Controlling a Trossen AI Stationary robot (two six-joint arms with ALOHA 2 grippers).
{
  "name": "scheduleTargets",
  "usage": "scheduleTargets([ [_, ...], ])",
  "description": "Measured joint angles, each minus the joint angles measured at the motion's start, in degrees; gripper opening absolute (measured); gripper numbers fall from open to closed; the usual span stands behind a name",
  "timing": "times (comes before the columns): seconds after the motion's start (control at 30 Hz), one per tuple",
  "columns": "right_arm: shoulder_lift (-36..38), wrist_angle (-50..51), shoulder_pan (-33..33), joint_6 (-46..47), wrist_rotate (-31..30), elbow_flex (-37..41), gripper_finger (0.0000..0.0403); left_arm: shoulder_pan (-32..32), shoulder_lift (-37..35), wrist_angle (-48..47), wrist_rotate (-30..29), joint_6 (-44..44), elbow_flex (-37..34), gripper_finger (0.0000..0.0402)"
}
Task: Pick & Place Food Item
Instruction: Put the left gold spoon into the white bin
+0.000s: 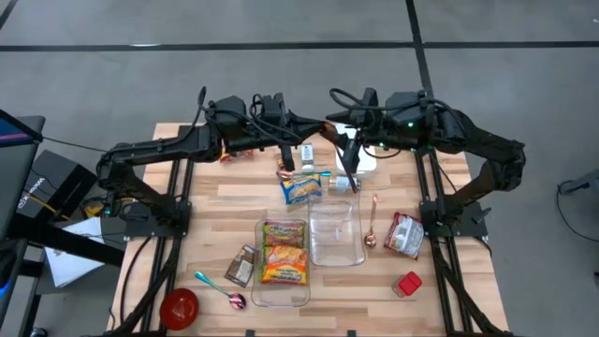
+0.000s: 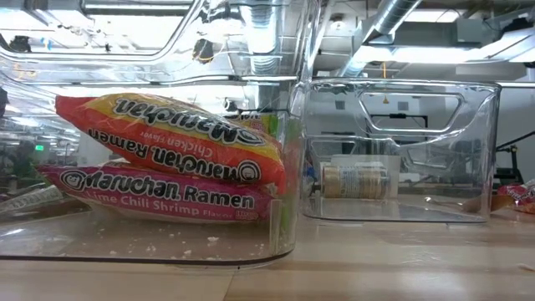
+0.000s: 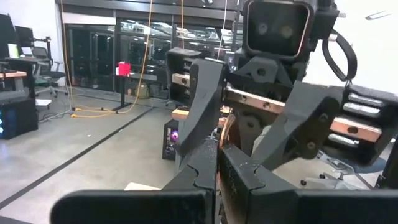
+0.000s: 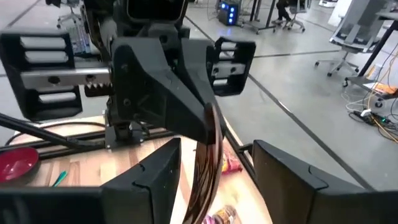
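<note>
Two Maruchan ramen packets [image 1: 284, 251] already lie stacked inside the left clear bin [image 1: 259, 281] near the front of the table; the low view shows a chicken-flavour packet on top of a lime chili shrimp one. As far as placing goes, that part looks done. The right clear bin [image 1: 335, 253] beside it appears to hold nothing. A label-wrapped can shows through its walls in the low view, but I judge that to be the small can [image 1: 339, 183] lying beyond it.

Still loose on the table are a third ramen packet [image 1: 301, 189] just beyond the bins, a brown packet [image 1: 241, 267] touching the left bin's outer wall, and a red-and-white snack bag [image 1: 404, 234] to the right.

Both arms meet at the far side. The left gripper [image 1: 286, 167] hangs over the far centre with its fingers [image 3: 199, 174] pressed together on a thin brown item [image 4: 208, 168]. That item is seen edge-on, and I cannot tell what food it is. The right gripper [image 1: 349, 170] faces it from the right, fingers [image 4: 155, 180] spread wide on either side of that item without touching it.

My reading is that the work is partly through. One item is in the air and not yet in a bin, and several others on the table are untouched.
</note>
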State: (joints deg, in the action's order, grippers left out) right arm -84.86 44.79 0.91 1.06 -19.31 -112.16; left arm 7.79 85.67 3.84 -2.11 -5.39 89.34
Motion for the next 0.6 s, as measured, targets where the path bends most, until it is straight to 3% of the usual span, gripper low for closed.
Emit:
scheduleTargets([
  [0.6,0.22,0.49,-0.02,0.0,-0.3,-0.07,0.0164,0.22,-0.02,-2.91,-5.15,-3.89,-0.09,0.0],
])
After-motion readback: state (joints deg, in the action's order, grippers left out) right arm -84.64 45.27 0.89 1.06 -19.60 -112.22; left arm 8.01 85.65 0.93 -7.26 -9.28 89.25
